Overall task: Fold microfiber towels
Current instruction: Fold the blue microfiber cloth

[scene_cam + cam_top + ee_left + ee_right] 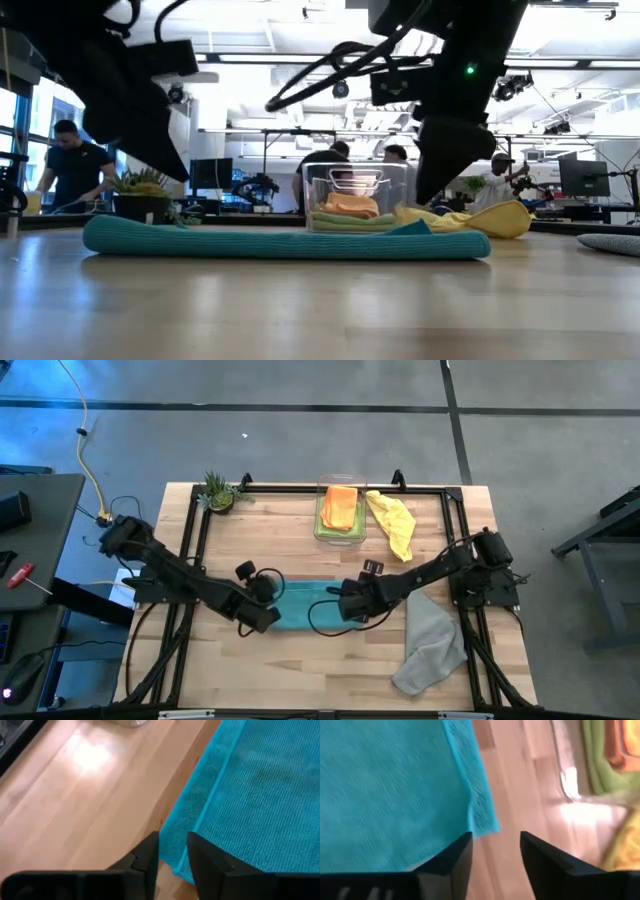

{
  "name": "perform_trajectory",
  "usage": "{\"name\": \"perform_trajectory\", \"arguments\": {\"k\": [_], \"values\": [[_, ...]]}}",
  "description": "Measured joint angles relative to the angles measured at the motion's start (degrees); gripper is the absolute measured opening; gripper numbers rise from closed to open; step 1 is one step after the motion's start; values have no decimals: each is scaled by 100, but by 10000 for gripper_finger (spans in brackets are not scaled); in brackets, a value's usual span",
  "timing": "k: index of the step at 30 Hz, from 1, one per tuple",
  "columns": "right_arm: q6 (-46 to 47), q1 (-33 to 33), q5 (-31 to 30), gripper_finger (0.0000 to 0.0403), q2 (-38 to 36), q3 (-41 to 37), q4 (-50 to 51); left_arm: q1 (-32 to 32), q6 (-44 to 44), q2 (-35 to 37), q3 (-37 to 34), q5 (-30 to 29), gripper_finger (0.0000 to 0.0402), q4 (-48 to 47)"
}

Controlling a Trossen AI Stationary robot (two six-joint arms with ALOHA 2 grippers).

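High view shows the teal towel (303, 606) lying flat at the table's (300, 670) centre, already doubled into a long strip, with the left gripper (268, 610) over its nine o'clock end and the right gripper (340, 603) over its three o'clock end. In the wrist views each gripper's fingers stand a little apart with nothing between them, just clear of the towel's edge, so both look to have let go. At twelve o'clock the clear bin (340, 512) holds the orange towel (340, 507) on top of the lime green towel (327, 520); the yellow towel (392, 520) lies crumpled just beside it toward one o'clock, and the grey towel (432, 643) sprawls at four o'clock. I judge one fold of the teal cloth finished; the next move likely calls for re-gripping one short end and carrying it across to the other.
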State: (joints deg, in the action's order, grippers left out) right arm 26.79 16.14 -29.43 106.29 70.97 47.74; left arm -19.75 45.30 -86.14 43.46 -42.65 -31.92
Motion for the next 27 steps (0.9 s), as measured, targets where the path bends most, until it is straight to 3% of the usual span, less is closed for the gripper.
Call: {"name": "perform_trajectory", "arguments": {"k": [4,7,12,18,23,27], "values": [[-12,-6,58,172,-163,18,478,-14,-71,409,0,16,121,-493],[-255,-100,429,152,-533,-292,77,-16,-445,643,-81,363,116,-555],[-564,-469,1758,93,-1515,-1778,-2166,269,-1060,1204,-817,1310,64,467],[43,-846,1964,66,-2403,-3346,-3989,1030,-970,1945,-1709,2570,4,1978],[426,-883,1991,104,-2615,-3882,-4692,1457,-710,2166,-1933,3562,42,2082],[660,-886,1988,144,-2519,-4091,-5146,1570,-235,2080,-2120,3859,98,2107]]}}
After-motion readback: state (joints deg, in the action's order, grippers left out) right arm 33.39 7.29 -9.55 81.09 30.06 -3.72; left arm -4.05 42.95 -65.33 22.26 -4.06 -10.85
